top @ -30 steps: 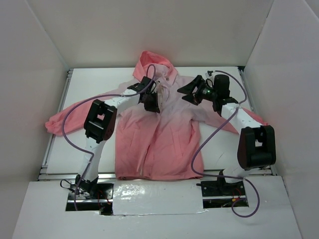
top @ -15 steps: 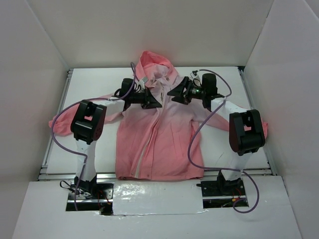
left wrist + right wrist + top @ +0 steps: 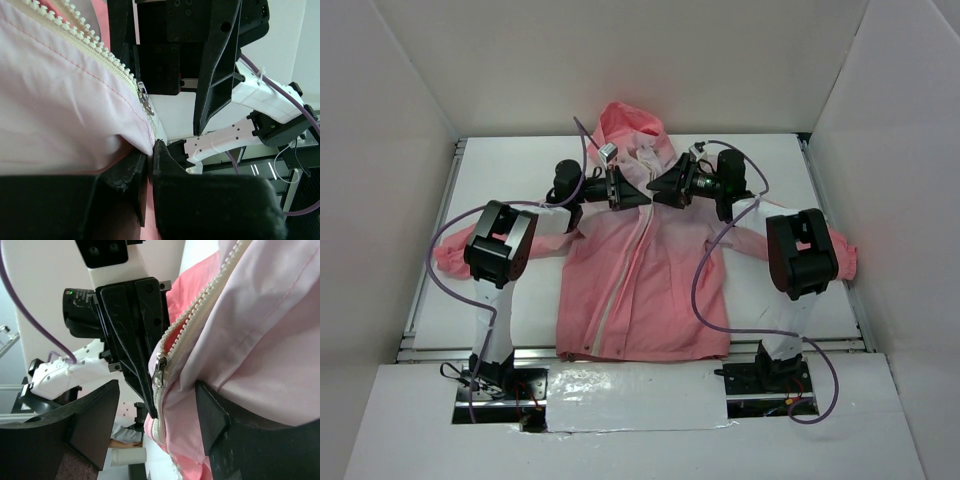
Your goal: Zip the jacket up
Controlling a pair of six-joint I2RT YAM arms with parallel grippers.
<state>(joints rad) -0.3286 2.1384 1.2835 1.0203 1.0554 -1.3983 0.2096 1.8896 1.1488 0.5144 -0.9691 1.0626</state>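
The pink jacket (image 3: 650, 290) lies flat on the table with its hood at the far side. A light zipper (image 3: 620, 280) runs down its front. My left gripper (image 3: 640, 197) and right gripper (image 3: 659, 190) meet tip to tip at the collar. In the left wrist view the left gripper (image 3: 150, 150) is shut on the pale fabric edge (image 3: 60, 100), just below the metal zipper slider (image 3: 146, 103). In the right wrist view the right gripper (image 3: 157, 387) stands open around the lilac fabric (image 3: 260, 330), and the slider (image 3: 159, 370) hangs between its fingers.
White walls box in the white table (image 3: 510, 170) on three sides. Purple cables (image 3: 705, 290) loop from both arms over the jacket and sleeves. A metal rail (image 3: 470, 348) runs along the near edge. The right gripper's black finger (image 3: 217, 65) stands close in front of the left wrist camera.
Both grippers have closed in on the collar; the right one moved left toward the zipper. The left arm's elbow swung outward, and the sleeves shifted with the arms.
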